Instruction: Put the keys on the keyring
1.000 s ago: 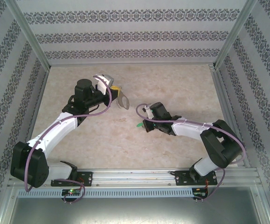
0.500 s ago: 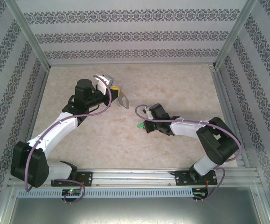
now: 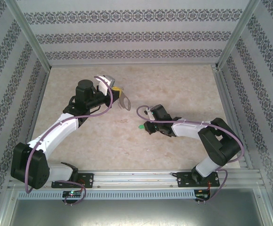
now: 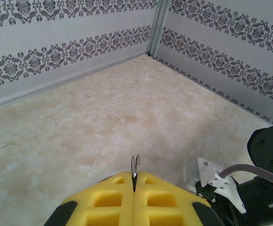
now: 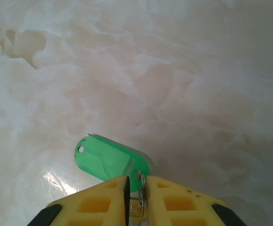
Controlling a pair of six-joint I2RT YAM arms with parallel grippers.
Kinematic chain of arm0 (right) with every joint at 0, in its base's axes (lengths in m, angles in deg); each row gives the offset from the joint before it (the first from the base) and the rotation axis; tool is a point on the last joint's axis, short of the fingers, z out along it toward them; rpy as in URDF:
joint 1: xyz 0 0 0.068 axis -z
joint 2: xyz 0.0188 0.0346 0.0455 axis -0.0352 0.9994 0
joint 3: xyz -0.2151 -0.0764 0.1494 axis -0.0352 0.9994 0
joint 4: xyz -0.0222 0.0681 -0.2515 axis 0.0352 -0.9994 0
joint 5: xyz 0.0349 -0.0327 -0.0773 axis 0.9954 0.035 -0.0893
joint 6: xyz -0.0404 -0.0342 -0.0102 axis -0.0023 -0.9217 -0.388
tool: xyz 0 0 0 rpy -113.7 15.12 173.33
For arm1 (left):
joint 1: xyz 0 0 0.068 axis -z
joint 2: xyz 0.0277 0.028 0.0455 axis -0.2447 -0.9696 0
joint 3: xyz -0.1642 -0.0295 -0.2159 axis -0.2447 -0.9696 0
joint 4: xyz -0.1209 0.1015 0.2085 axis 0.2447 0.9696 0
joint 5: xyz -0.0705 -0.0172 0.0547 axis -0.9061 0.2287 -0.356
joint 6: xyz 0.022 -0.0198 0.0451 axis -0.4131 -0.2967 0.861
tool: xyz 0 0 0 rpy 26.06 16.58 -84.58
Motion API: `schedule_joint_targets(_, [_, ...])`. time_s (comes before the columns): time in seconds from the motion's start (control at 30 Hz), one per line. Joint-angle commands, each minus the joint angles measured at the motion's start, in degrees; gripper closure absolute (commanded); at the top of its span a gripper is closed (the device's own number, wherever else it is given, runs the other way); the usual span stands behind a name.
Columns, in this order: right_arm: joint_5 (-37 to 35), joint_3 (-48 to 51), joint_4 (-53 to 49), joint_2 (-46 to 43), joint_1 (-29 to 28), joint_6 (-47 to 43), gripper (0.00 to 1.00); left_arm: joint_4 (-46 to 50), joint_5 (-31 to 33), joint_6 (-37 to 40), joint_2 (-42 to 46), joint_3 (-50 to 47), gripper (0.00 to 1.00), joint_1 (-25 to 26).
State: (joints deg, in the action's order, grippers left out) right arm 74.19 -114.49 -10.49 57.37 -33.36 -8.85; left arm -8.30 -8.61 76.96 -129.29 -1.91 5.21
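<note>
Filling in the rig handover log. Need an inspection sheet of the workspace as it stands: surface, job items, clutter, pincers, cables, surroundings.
Surface: beige marbled tabletop, some glare patches.
Job's things: thin grey metal keyring is held above the surface. The key with a bright green plastic head is low by the tabletop and not on the keyring.
Clutter: nothing seen.
Grippers: left pincer is shut on the keyring. The right pincer has its fingers slightly apart with the key's metal end between them; cannot tell if it grips.
Cables: purple cables run along both arms, no snag seen.
Surroundings: grey-and-white patterned walls, aluminium frame posts.
</note>
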Motion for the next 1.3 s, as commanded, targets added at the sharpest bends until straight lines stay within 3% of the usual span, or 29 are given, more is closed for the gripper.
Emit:
schedule_joint_targets(0.0, [1.22, 0.53, 0.77, 0.89, 0.22, 0.48, 0.81, -3.61, -1.20, -0.24, 0.40, 1.15, 1.00, -0.80])
schedule_joint_targets(0.33, [2.59, 0.21, 0.88, 1.73, 0.65, 0.89, 0.83, -3.65, -1.13, -0.18, 0.52, 1.03, 1.00, -0.75])
schedule_joint_targets(0.73, [8.39, 1.75, 1.28, -6.62, 4.84, 4.61, 0.79, -4.10, -1.53, -0.43, 0.13, 1.02, 1.00, -0.77])
schedule_joint_targets(1.27, [6.62, 1.92, 0.67, -6.18, 6.11, 6.87, 0.73, -5.68, -0.44, -1.98, 1.30, -0.10, 1.00, -0.78])
